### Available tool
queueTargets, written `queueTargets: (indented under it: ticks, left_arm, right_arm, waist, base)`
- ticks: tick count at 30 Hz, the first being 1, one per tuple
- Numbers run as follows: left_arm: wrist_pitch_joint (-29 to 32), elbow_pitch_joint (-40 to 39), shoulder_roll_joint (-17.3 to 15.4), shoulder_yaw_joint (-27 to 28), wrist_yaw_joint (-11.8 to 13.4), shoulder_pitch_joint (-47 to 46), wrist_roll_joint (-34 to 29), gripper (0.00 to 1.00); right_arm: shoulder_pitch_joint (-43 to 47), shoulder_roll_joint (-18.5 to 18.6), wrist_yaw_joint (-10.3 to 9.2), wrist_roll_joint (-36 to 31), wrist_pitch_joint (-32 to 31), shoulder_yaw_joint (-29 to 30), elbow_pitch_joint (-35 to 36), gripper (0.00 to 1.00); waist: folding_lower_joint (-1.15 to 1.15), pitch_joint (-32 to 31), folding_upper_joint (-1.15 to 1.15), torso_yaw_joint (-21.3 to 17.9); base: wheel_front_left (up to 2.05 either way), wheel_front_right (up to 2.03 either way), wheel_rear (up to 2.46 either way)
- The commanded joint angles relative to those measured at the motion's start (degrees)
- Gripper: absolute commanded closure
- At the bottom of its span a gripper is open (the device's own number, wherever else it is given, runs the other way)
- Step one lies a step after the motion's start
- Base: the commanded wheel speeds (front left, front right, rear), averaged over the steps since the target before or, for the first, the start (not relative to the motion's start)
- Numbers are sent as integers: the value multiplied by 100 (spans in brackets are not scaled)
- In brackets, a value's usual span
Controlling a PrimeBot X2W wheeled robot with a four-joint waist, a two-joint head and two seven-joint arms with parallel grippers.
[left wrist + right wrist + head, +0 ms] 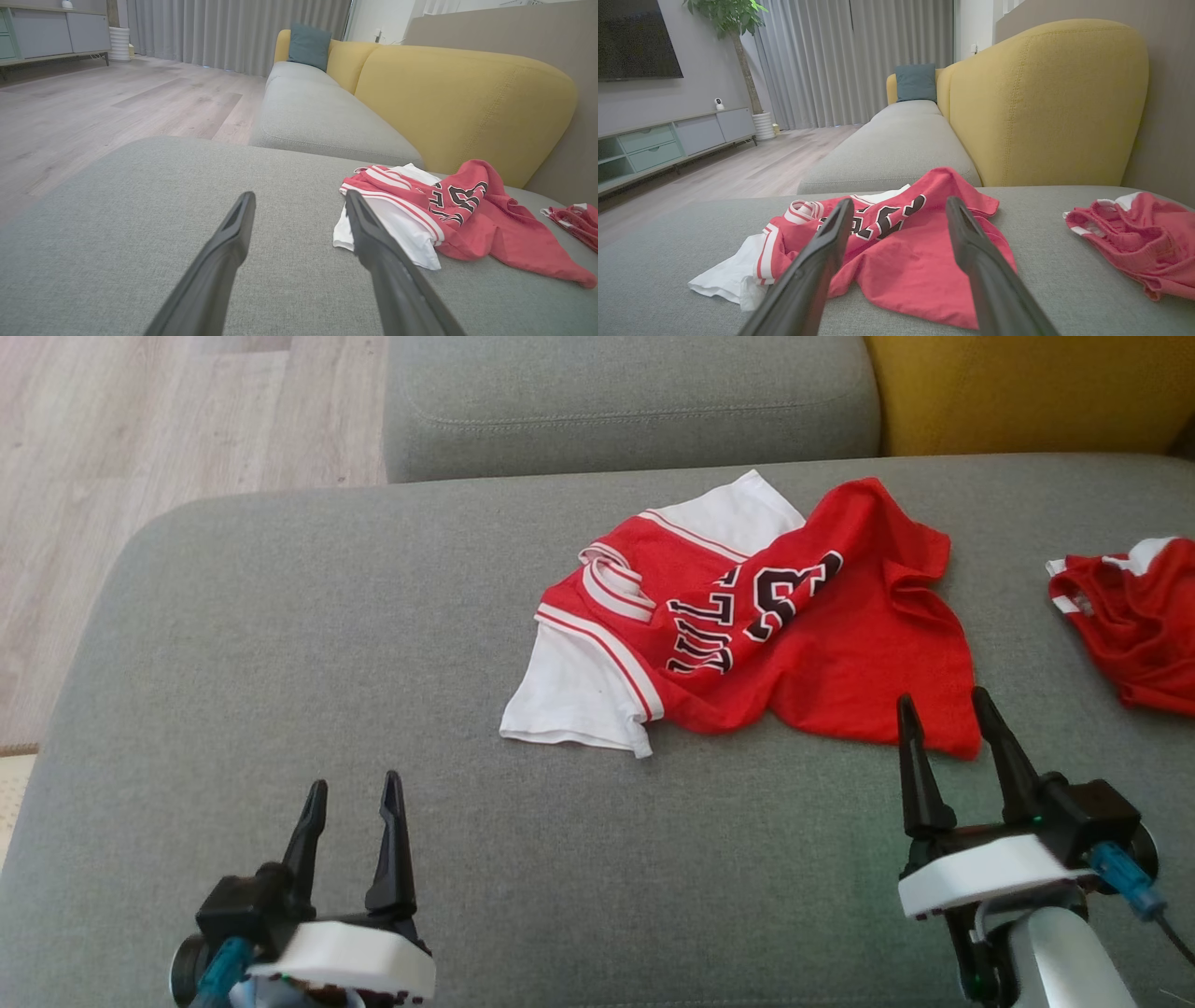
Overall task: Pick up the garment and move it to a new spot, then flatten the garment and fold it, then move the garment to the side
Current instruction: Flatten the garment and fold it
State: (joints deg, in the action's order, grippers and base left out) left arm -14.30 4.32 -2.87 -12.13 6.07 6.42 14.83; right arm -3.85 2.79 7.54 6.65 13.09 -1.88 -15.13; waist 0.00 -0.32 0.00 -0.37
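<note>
The garment (822,644) is a red T-shirt with white sleeves and black lettering, lying crumpled on the grey sofa cushion (327,644) right of centre. The left wrist view has the garment (467,219) at the right; the right wrist view has the garment (901,252) straight ahead. My right gripper (943,707) is open, hovering by the shirt's near red hem, fingertips just short of it. My left gripper (355,789) is open too, low at the near left over bare cushion, well apart from the shirt's white sleeve (569,695).
A second red and white piece of clothing (1134,621) lies bunched at the cushion's right edge. Behind stand another grey seat (625,401) and a yellow backrest (1027,392). Wooden floor (140,439) lies beyond the left edge.
</note>
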Motion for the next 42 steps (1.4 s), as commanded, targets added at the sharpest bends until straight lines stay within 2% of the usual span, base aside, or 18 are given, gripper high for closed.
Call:
queueTargets:
  ticks: [1,8,13,16,24,30,42]
  left_arm:
    - [-70,-176,0,203,8,-220,-37,0]
    - [-70,-153,0,218,-19,-254,-50,0]
    - [-63,265,0,43,-253,-595,-118,0]
    - [151,673,0,-121,-419,-968,-22,0]
    - [870,1591,-2,-277,-597,-1892,304,0]
    - [1302,2211,-2,-205,-472,-2496,558,0]
    - [1638,2954,-21,-174,-102,-2980,638,0]
  right_arm:
    - [-58,10,-5,51,-1,-158,217,0]
    - [-75,10,-5,53,-34,-154,237,0]
    - [-143,10,-5,43,-59,-134,247,0]
    - [-200,10,-5,43,-48,-113,256,0]
    - [-354,9,-5,112,-5,-154,252,0]
    - [-463,9,-5,149,61,-207,226,0]
    - [-547,9,-5,205,152,-272,90,0]
  waist:
    - [0,8,0,7]
    - [0,111,0,-15]
    - [0,323,0,-84]
    - [0,487,0,-161]
    - [0,930,0,-462]
    - [0,1209,0,-737]
    - [0,1277,0,-1031]
  base:
    - [0,0,0]
    - [0,0,0]
    - [0,0,0]
    - [0,0,0]
    - [0,0,0]
    - [0,0,0]
    - [0,0,0]
